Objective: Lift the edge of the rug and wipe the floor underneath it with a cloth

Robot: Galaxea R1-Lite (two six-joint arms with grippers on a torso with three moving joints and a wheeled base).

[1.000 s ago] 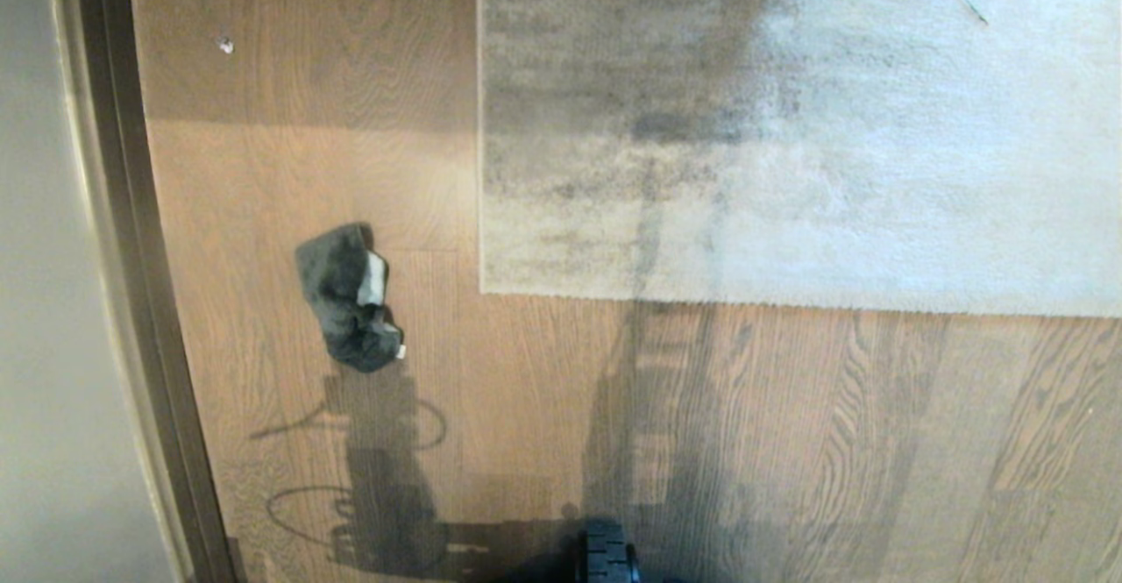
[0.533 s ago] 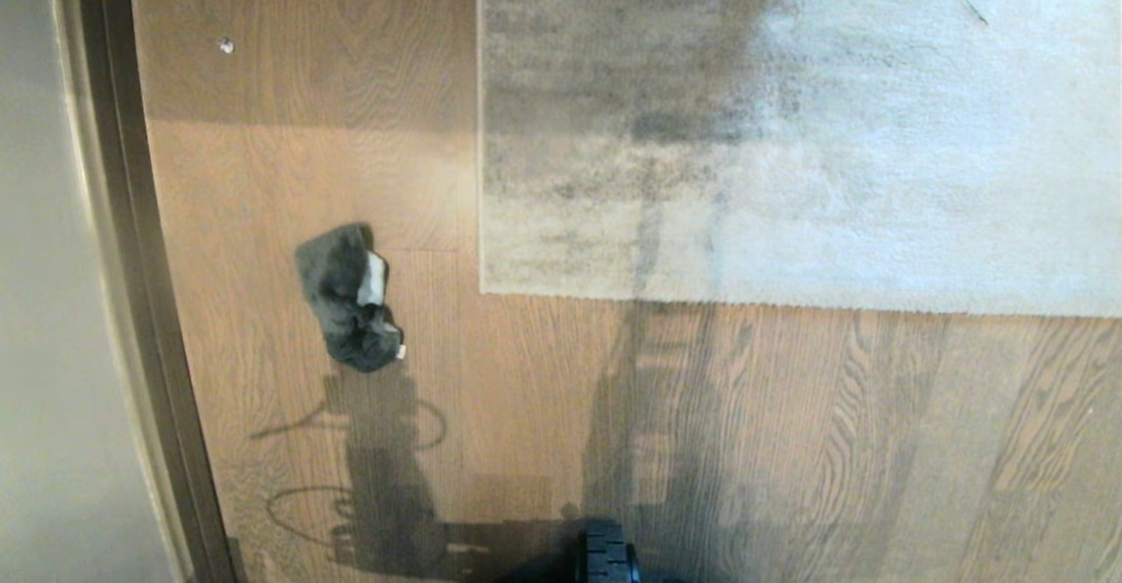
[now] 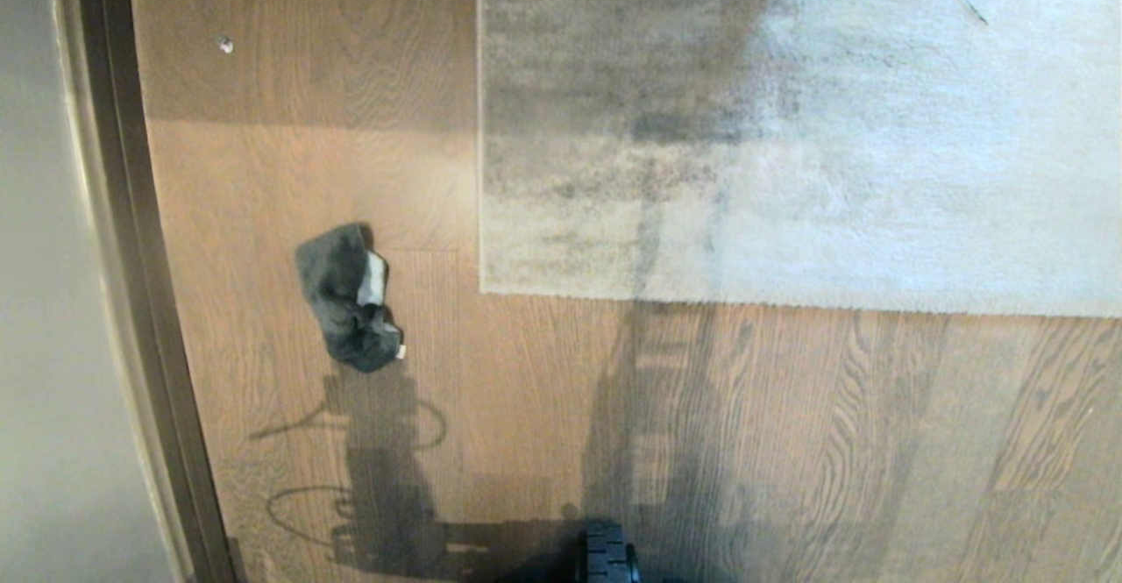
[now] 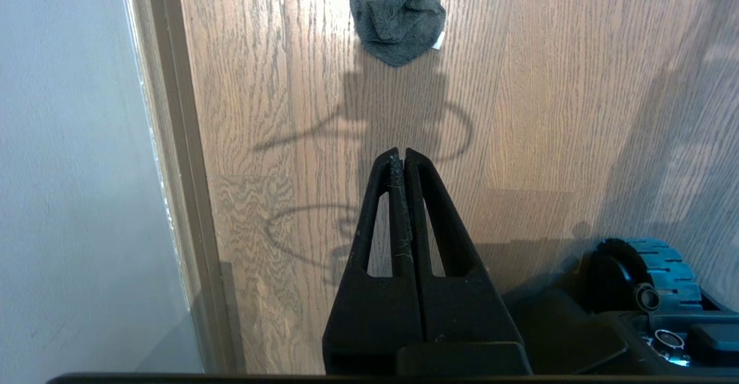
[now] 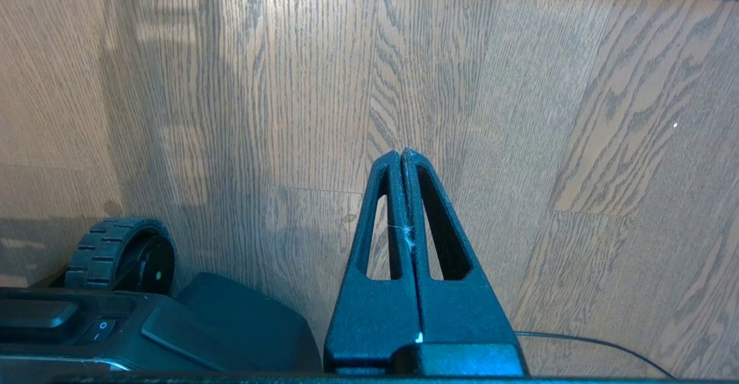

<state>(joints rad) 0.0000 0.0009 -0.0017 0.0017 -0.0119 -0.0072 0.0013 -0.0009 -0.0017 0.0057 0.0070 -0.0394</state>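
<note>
Both my grippers, left (image 4: 400, 154) and right (image 5: 401, 153), hang closed, empty; the cloth (image 3: 349, 295) at nine o'clock of the rug edge (image 3: 701, 295) could bunch when grabbed.

To my left a dark skirting strip (image 3: 145, 302) runs along the pale wall (image 3: 44, 302). A small white speck (image 3: 226, 45) lies farther ahead. A thin black cable (image 5: 594, 346) trails near me.

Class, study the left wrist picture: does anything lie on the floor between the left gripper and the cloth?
Nothing visible does. Only bare floor, crossed by shadows, separates the shut left gripper from the cloth.
</note>
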